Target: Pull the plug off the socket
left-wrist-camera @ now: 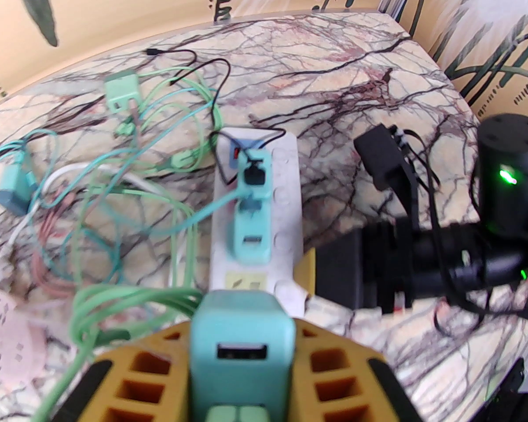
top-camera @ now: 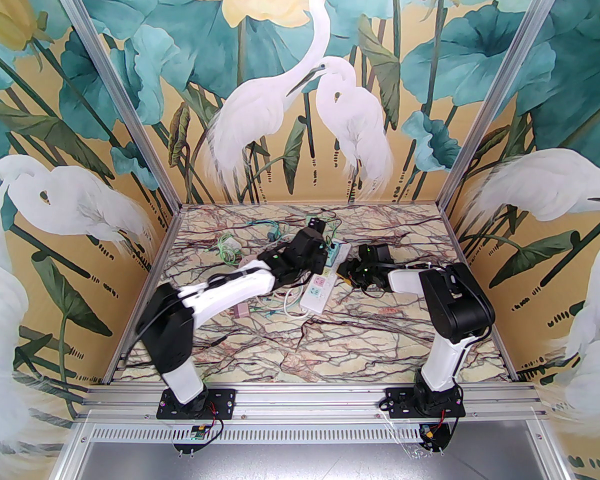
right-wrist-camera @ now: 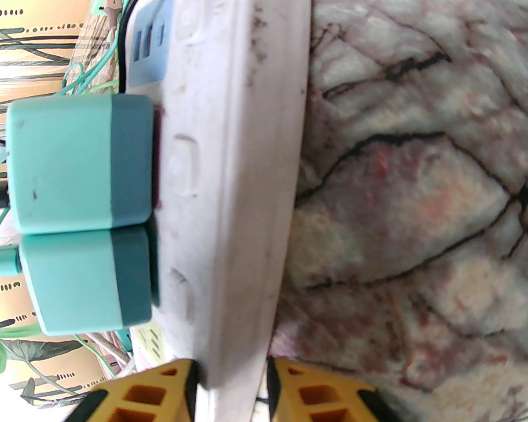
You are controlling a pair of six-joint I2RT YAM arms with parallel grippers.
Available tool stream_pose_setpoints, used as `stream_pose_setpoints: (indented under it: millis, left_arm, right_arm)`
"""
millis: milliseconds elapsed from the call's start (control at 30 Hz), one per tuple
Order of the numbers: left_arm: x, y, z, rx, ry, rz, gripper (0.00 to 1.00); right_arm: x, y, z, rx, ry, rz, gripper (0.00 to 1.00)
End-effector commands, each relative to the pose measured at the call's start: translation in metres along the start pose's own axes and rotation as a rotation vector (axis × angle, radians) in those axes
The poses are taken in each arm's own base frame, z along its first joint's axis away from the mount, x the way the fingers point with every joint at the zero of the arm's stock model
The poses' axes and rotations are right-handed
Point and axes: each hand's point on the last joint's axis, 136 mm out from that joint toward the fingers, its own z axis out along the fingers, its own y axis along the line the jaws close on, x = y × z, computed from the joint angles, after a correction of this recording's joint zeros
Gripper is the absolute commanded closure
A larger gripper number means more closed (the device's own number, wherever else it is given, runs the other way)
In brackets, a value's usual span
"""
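Left claw (left-wrist-camera: 242,361) clamps narrow on teal plug (left-wrist-camera: 242,323) above the middle of white socket strip (right-wrist-camera: 233,147), lifted off, while right claw (right-wrist-camera: 233,389) pinches the strip's side, mid desk (top-camera: 330,348) toward its far edge.

On the power strip (right-wrist-camera: 237,147), plugs (right-wrist-camera: 79,161) sit side by side; cables (left-wrist-camera: 136,297) lie left of it.

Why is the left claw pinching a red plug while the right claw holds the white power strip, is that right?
Not quite. The plug in the left gripper is teal, not red; the left wrist view shows it. The right gripper does hold the white power strip.
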Motion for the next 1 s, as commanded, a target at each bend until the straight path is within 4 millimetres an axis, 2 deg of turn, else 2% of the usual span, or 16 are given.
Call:
stream_pose_setpoints:
  millis: [0,133,267,400,500,633,800,900,967]
  left_arm:
    - [0.016,0.007,-0.024,0.021,0.031,-0.028,0.91]
    - [0.049,0.018,-0.046,0.032,0.080,-0.058,0.91]
    - [0.079,0.038,-0.074,-0.011,0.099,-0.082,0.91]
    - [0.093,0.057,-0.109,-0.036,0.070,-0.128,0.90]
    - [0.089,0.066,-0.137,-0.025,0.019,-0.161,0.90]
    - [0.071,0.082,-0.173,-0.055,-0.073,-0.195,0.90]
    - [0.042,0.117,-0.225,-0.167,-0.243,-0.252,0.91]
    - [0.036,0.142,-0.246,-0.286,-0.292,-0.276,0.92]
    - [0.034,0.151,-0.252,-0.335,-0.302,-0.279,0.92]
  right_arm:
    - [0.023,-0.057,0.009,0.197,0.047,0.071,0.66]
    - [0.024,-0.057,0.009,0.195,0.046,0.071,0.66]
    - [0.023,-0.056,0.008,0.195,0.043,0.069,0.66]
    - [0.024,-0.057,0.009,0.195,0.043,0.069,0.66]
    - [0.024,-0.056,0.009,0.195,0.044,0.068,0.66]
    - [0.024,-0.055,0.009,0.197,0.041,0.063,0.66]
    - [0.024,-0.054,0.008,0.196,0.039,0.059,0.66]
    - [0.025,-0.054,0.007,0.198,0.038,0.056,0.66]
    - [0.025,-0.054,0.007,0.199,0.038,0.057,0.66]
